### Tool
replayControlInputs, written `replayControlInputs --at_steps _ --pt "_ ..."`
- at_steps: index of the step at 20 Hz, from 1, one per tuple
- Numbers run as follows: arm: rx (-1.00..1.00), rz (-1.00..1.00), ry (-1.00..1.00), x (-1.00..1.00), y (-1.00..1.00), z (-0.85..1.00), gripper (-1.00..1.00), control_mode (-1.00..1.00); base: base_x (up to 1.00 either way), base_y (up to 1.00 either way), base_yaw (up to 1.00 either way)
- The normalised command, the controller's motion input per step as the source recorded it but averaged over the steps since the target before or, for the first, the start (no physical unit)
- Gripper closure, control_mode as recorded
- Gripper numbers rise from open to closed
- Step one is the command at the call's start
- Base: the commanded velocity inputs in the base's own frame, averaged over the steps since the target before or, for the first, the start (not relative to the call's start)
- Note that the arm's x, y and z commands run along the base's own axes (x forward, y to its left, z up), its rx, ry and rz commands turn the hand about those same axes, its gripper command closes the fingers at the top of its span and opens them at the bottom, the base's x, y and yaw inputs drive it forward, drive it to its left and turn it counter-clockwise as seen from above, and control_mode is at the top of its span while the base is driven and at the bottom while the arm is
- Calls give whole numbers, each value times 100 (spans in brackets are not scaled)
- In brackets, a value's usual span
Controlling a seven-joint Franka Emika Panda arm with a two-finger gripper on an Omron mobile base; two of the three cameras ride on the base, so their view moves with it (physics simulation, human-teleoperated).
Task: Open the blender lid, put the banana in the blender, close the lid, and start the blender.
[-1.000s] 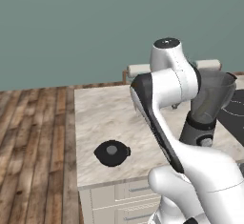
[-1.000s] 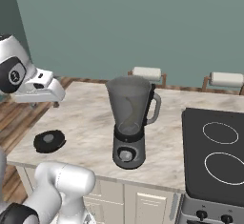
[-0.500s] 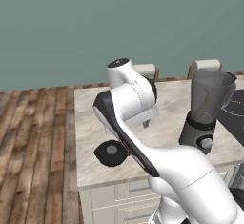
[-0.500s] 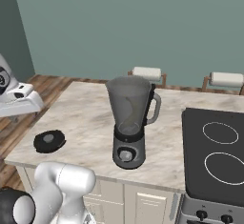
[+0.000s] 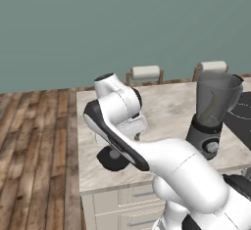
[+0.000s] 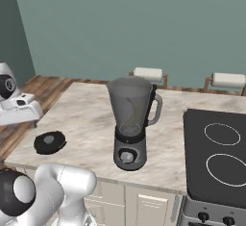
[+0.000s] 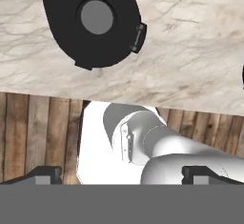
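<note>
Hand view: your gripper [image 7: 119, 173] looks straight down with its jaws spread wide and nothing between them; the two dark fingertips [image 7: 44, 173] stand far apart at the bottom. Above them lies the blender lid [image 7: 93, 23], a flat black disc with a grey knob in its centre, resting on the marbled counter [image 7: 190, 51] near the counter's edge, with wooden floor [image 7: 28, 132] showing past that edge.

Right base view: the blender [image 6: 130, 121] stands upright near the middle of the counter [image 6: 81, 119], its smoky jar open at the top, just left of the black cooktop [image 6: 216, 153]. The blender lid [image 6: 50, 142] lies flat near the counter's left front corner, well apart from the blender. Two stools with white padded backrests stand behind the counter.

Left base view: your arm bends over the counter's front edge, partly covering the blender lid [image 5: 109, 159]. The blender [image 5: 212, 114] stands to the right, and something pale yellow shows faintly inside the jar; you cannot tell for certain that it is the banana.
</note>
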Motion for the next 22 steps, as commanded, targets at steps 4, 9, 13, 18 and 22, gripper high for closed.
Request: replayControlInputs --at_steps 4,9,13,18,22 --pt "0 0 6 17 1 -20 -100 -100 0 0 0" --pt "0 0 2 1 -17 -16 -100 -100 0 0 0" --pt "0 0 9 10 -4 -43 -100 -100 0 0 0" --pt "0 0 7 25 0 -44 -100 -100 0 0 0" --pt "0 0 0 27 4 -29 -100 -100 0 0 0"
